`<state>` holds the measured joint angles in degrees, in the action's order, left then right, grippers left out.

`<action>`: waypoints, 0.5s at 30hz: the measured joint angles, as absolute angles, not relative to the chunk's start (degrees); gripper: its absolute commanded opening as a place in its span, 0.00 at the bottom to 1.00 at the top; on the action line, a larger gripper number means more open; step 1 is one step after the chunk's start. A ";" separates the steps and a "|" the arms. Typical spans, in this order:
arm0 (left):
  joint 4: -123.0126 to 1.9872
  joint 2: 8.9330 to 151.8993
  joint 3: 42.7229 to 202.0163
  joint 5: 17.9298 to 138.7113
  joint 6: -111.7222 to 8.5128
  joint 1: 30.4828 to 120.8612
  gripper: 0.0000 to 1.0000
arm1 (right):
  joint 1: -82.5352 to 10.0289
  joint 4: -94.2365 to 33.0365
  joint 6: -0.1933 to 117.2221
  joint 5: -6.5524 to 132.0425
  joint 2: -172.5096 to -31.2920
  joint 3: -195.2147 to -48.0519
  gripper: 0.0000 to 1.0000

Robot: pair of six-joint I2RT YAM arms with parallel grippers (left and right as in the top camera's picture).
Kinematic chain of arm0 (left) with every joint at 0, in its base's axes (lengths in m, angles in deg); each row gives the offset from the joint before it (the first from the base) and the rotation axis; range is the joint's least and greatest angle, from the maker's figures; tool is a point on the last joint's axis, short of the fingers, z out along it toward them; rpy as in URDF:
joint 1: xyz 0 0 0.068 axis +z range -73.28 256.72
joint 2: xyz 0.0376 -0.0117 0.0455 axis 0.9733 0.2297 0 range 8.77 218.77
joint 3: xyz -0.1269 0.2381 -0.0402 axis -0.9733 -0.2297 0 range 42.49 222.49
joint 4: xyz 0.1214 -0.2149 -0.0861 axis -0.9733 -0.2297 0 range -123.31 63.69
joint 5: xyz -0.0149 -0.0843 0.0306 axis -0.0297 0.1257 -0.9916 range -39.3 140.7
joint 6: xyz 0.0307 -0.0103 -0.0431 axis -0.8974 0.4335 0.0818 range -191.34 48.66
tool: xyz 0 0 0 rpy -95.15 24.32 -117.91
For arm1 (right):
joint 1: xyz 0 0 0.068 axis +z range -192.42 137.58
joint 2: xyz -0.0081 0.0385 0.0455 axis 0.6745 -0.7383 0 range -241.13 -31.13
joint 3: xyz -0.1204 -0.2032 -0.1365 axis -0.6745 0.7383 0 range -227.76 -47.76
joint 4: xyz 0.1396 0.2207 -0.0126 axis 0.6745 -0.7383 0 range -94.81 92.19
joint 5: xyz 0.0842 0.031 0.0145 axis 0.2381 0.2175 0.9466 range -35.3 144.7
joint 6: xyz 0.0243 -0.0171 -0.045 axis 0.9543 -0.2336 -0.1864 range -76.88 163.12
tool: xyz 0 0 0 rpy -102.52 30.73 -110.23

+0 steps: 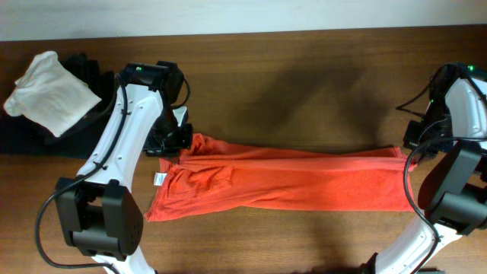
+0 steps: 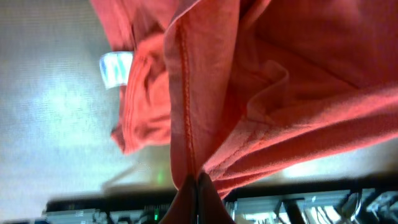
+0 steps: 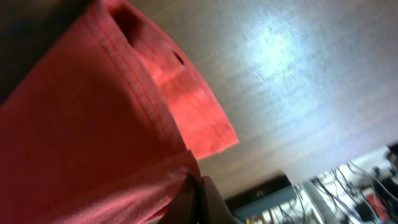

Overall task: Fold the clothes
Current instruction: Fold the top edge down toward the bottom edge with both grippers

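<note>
Your orange-red cotton T-shirt [image 1: 289, 183] lies in a long band across the middle of the brown wooden table [image 1: 304, 76], with an arm gripping each end.

Your left gripper [image 1: 173, 143] has its jaws pressed together on a stitched hem at the shirt's left end, and in the left wrist view that seam runs straight down into the pinch. Your right gripper [image 1: 411, 150] is doing the same at the right end, jaws clamped on the fabric edge beside a loose flap. The top edge runs pretty straight between the two grips, while the left part is bunched and wrinkly, with a small white label [image 1: 159, 180] sticking out. Over in the far left corner, a crumpled plain white cloth [image 1: 49, 91] sits on a pile of black garments [image 1: 15, 137], well apart from the shirt.
</note>
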<state>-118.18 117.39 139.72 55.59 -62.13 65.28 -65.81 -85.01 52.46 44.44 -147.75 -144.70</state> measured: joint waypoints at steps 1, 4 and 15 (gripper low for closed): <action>-119.06 117.39 139.72 55.59 -62.11 65.28 0.01 | -65.86 -85.76 52.66 43.98 -147.75 -144.70 0.04; -121.61 117.39 139.72 55.74 -62.09 65.26 0.01 | -66.01 -87.15 53.42 43.52 -147.75 -144.68 0.04; -121.02 117.41 134.72 56.44 -62.09 62.02 0.07 | -66.54 -83.33 55.08 42.04 -147.75 -135.24 0.37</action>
<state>-121.02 117.41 134.72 56.44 -62.09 62.02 -66.54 -83.33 55.08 42.04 -147.75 -135.24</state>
